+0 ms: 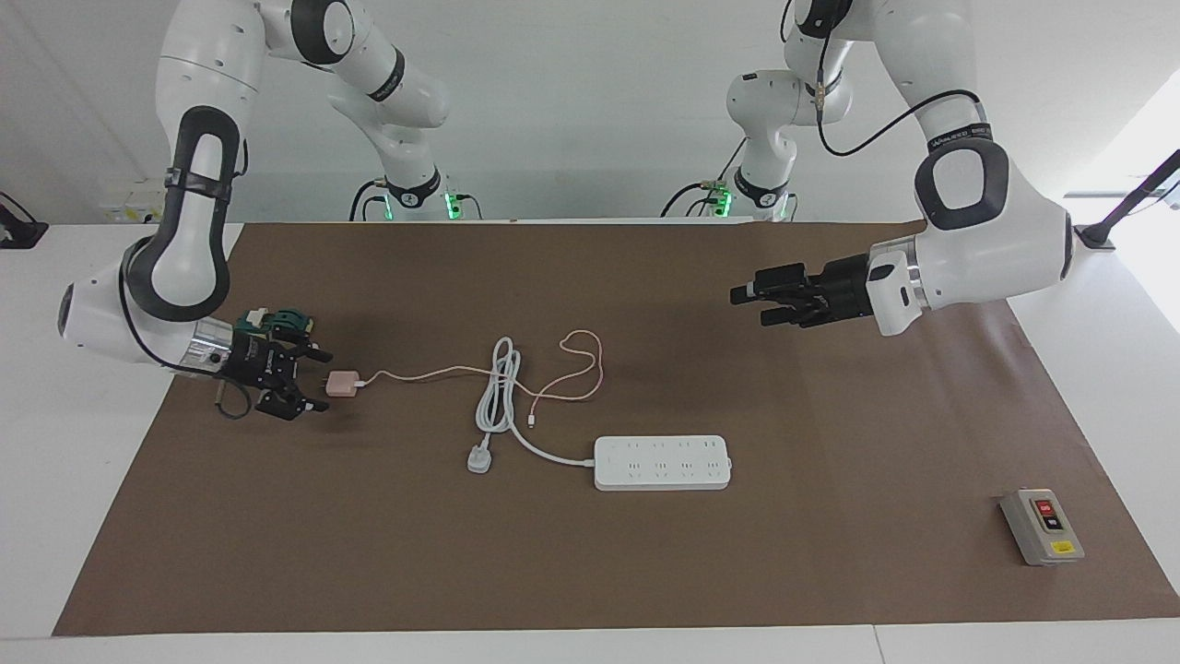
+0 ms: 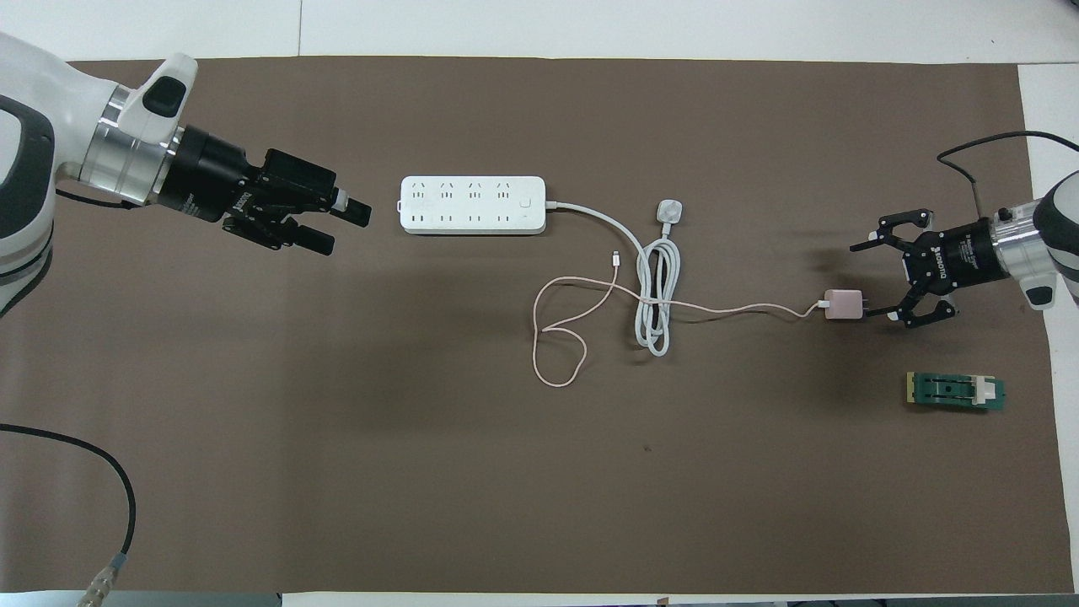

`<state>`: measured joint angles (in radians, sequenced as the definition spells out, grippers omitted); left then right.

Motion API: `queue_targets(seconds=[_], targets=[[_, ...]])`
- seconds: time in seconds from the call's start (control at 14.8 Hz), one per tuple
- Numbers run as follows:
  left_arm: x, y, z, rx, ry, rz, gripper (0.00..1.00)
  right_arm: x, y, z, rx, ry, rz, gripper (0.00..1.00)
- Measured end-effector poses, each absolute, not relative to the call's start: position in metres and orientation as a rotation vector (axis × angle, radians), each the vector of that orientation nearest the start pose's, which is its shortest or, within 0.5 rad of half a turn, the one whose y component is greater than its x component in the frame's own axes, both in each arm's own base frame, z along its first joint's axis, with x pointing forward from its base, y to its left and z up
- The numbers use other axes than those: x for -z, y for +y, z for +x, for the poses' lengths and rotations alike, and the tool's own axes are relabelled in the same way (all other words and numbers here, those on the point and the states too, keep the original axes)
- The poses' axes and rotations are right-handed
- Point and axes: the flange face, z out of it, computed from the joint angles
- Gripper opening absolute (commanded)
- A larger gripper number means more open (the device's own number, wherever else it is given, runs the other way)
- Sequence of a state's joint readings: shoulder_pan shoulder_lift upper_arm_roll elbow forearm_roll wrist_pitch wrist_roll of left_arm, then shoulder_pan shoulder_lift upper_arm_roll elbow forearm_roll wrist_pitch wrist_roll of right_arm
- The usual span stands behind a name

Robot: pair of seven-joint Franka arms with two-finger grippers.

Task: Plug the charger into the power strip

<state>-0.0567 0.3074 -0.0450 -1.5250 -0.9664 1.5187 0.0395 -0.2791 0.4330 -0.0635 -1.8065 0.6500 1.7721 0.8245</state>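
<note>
Pink and small, the charger [image 1: 343,384] lay on the brown mat [image 1: 590,572] toward the right arm's end of the table, its thin cable [image 1: 433,373] trailing away toward the power strip [image 1: 662,462] in the middle. The right gripper [image 1: 318,380] sat low just beside it on the prong side, fingers spread wide and holding nothing, so the cube lay straight ahead of its open mouth. The left gripper [image 1: 749,303] hung open and empty over bare mat toward its own end. The right arm was plainly nearer; its next move looked like a short advance onto the cube.
</note>
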Motion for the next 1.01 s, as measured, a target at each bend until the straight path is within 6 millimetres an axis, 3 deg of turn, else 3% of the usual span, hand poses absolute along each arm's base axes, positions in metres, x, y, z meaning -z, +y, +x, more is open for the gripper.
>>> queue_targets(seconds=[0.34, 0.67, 0.74, 0.94, 1.01], targets=[[-0.497, -0.16, 0.619, 0.391, 0.068, 1.843, 1.0, -0.261, -0.153, 0.565, -0.801, 1.698, -1.922, 1.0], [-0.457, -0.155, 0.614, 0.242, -0.043, 1.684, 1.0, -0.248, -0.163, 0.554, -0.747, 1.67, -1.934, 1.0], [-0.451, -0.154, 0.613, 0.19, -0.09, 1.667, 1.0, -0.247, -0.163, 0.554, -0.74, 1.673, -1.931, 0.95], [-0.43, -0.153, 0.609, 0.037, -0.22, 1.608, 1.0, -0.244, -0.163, 0.55, -0.727, 1.666, -1.94, 0.51], [-0.421, -0.154, 0.608, 0.004, -0.227, 1.576, 1.0, -0.242, -0.163, 0.549, -0.724, 1.662, -1.944, 0.32]])
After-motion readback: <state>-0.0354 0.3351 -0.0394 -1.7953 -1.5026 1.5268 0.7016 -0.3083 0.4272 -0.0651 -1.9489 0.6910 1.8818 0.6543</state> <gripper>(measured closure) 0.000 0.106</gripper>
